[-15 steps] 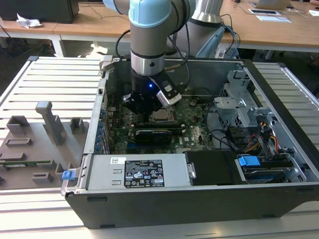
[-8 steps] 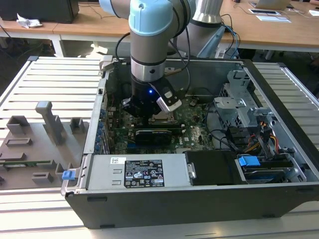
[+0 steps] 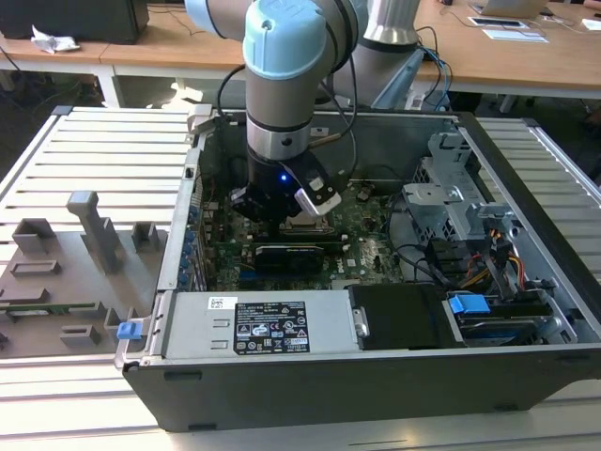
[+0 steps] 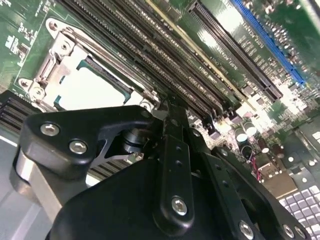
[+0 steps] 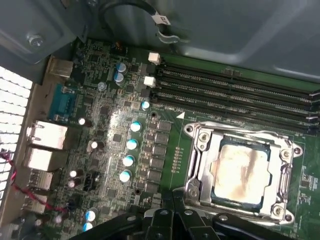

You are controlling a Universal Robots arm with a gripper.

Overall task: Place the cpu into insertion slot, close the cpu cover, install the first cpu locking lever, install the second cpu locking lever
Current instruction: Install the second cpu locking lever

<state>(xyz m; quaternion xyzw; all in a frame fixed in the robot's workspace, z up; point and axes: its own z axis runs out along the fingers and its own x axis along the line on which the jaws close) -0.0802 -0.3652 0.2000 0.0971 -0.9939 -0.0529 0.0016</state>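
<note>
Wooden desks (image 3: 526,47) run along the back of the room in the exterior view, with papers on them; nearer, an open computer case (image 3: 376,282) lies on a slatted metal counter (image 3: 103,150), and a grey fixture plate (image 3: 66,272) with moulded holders sits on the exterior view's left. White stickers with dark print sit on the silver power supply (image 3: 254,324); print too small to read. Blue clips show on the drive bay (image 3: 468,303). Arm (image 3: 286,75) reaches straight down into the case, hand (image 3: 282,209) low over the green motherboard (image 3: 362,249), a blue light lit on the wrist. Second wrist view: black hand (image 4: 167,112) close above the board, its tip just beside the socket corner; cannot tell if the fingers are spread or pressed together, nothing seen in the grip. cpu (image 4: 92,87) sits in the socket, cpu cover (image 4: 60,55) down around it, long memory slots (image 4: 165,55) alongside, a blue slot (image 4: 270,42) further off. First wrist view: cpu (image 5: 242,170) with a smeared grey top lies in the insertion slot (image 5: 218,192), silvery cpu cover (image 5: 200,160) framing it flat; small white board lettering unreadable. Blue-topped capacitors (image 5: 131,145) stand in a row beside the socket, rear ports (image 5: 47,135) at the board edge, a labelled cable (image 5: 162,20) against the case wall.
</note>
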